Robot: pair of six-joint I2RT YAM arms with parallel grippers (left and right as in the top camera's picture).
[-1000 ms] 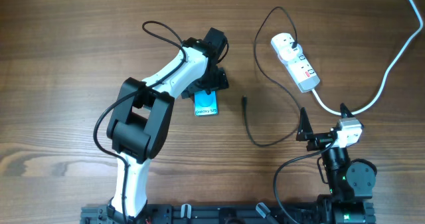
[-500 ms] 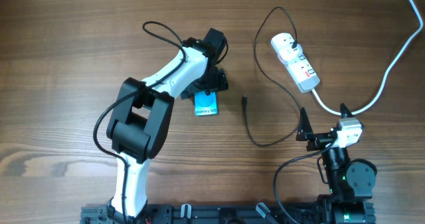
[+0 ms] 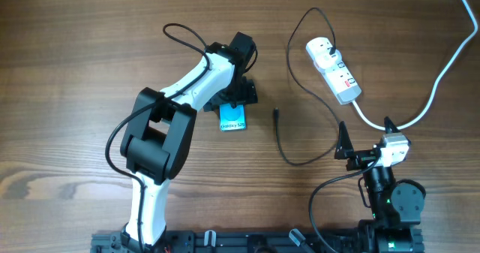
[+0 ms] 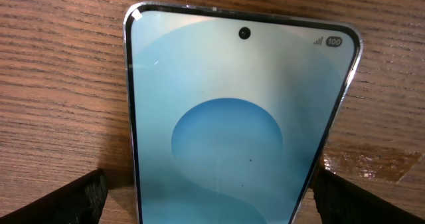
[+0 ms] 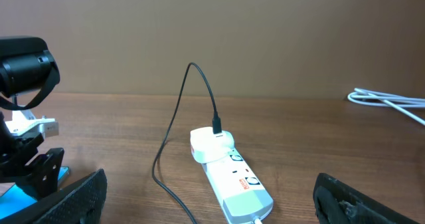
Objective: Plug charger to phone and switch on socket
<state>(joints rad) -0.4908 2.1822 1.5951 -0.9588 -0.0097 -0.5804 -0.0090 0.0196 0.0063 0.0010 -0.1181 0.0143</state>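
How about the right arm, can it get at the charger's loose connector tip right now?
Probably yes. The connector tip lies on bare table between the phone and the socket, the right gripper has open jaws, and only the charger's own cable loop lies between them.

The left arm [image 3: 196, 79] reaches far out from its base, elbow bent and wrist tipped down. The left gripper [image 3: 240, 97] points downward with its jaws spread wide. The right arm [image 3: 388, 193] sits folded close over its base. The right gripper [image 3: 365, 135] is held level, its jaws likewise wide apart.
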